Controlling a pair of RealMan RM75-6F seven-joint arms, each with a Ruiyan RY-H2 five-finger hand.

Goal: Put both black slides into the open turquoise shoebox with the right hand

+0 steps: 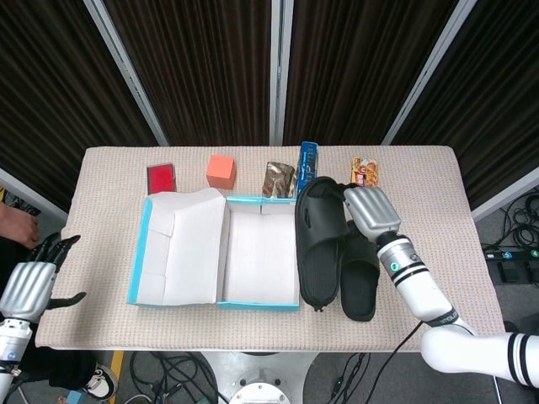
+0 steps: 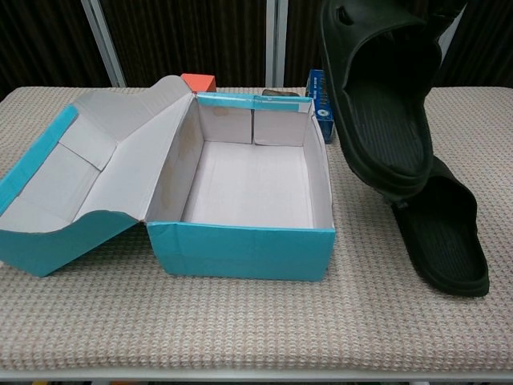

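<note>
My right hand [image 1: 369, 210] holds one black slide [image 1: 318, 242] by its strap end, lifted well above the table and hanging just right of the open turquoise shoebox [image 1: 257, 301]. In the chest view this lifted slide [image 2: 383, 96] tilts heel-down beside the shoebox's [image 2: 240, 250] right wall; the hand itself is out of that frame. The second black slide [image 1: 362, 282] lies flat on the table under and to the right of the raised one, seen as the lower slide [image 2: 445, 237] in the chest view. The box is empty inside. My left hand [image 1: 29, 282] hangs off the table's left edge with fingers spread.
Along the table's far edge sit a red packet [image 1: 161, 178], an orange cube [image 1: 221, 170], a brown packet [image 1: 279, 178], a blue carton [image 1: 307, 172] and a snack bag [image 1: 364, 171]. The box's lid [image 1: 175, 248] lies open to the left.
</note>
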